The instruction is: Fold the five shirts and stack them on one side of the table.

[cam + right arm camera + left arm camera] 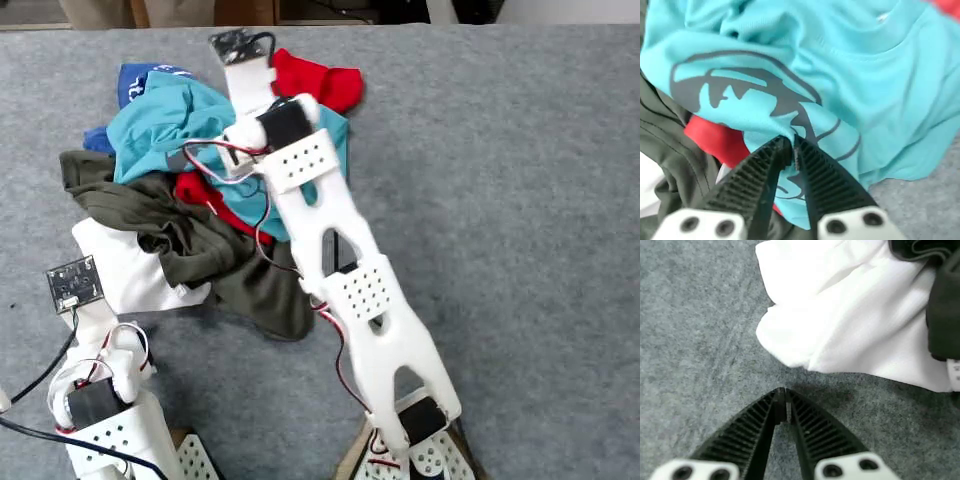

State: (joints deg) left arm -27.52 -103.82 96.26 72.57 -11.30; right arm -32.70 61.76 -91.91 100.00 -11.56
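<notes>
Desk [520, 180]: grey, felt-like surface covering most of the high view.
Shirt heap: five shirts bunched together, unfolded, in the upper left quarter of the high view.
Teal shirt [160, 125]: on top of the heap, crumpled, with a dark printed graphic on it.
Blue shirt [135, 80]: at the upper left edge of the heap, mostly under the teal one.
Red shirt [320, 80]: sticks out at the upper right of the heap; a strip of it also shows below the teal cloth.
Dark olive shirt [190, 235]: spreads across the lower part of the heap and lies over the white one.
White shirt [130, 265]: lowest and leftmost, crumpled on the desk.
Right arm: runs from bottom centre up to the heap.
Right end effector [792, 147]: jaws drawn narrow with the tips together, pressed into the teal cloth at the print; I cannot tell whether a fold is caught.
Left arm: in the lower left corner of the high view.
Left end effector [785, 405]: jaws closed, holding nothing, over bare desk just beside the white shirt's edge.
</notes>
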